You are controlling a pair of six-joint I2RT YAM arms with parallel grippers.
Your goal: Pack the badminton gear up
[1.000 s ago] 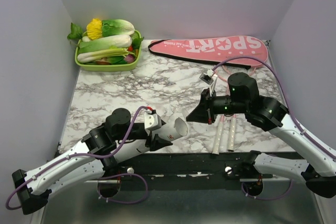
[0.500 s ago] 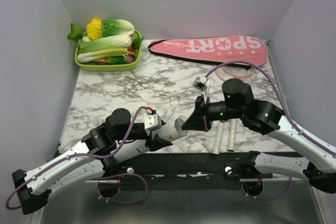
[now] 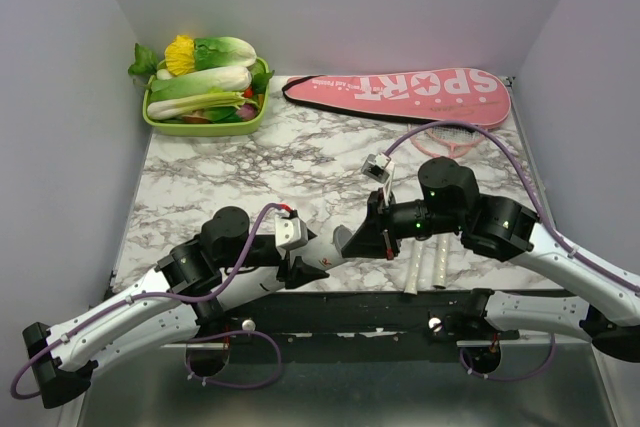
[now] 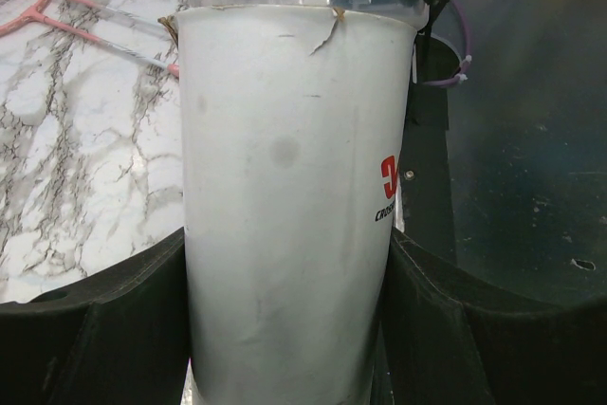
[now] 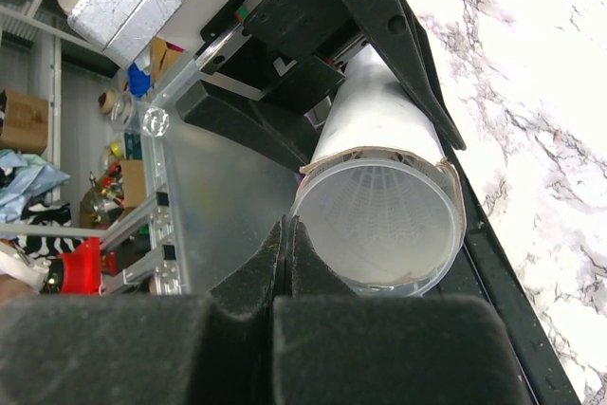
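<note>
At the near edge of the bench (image 3: 220, 177), the left hand (image 3: 312, 259) is gripping the white tube (image 4: 285, 187) by its body, one finger pressing each side. The tube is tilting up off the surface, with its lidded mouth pointing right and slightly far. The right hand (image 5: 287, 234) is hovering at that mouth with its fingers pressed fully together and their tips sitting just beside the rim; nothing is showing between them. To the right, two thin rackets (image 3: 428, 265) are lying with their handles near and their heads far. The pink cover (image 3: 400, 89) is lying along the far edge. A green tray (image 3: 200, 127) of vegetables is sitting in the far left corner.
</note>
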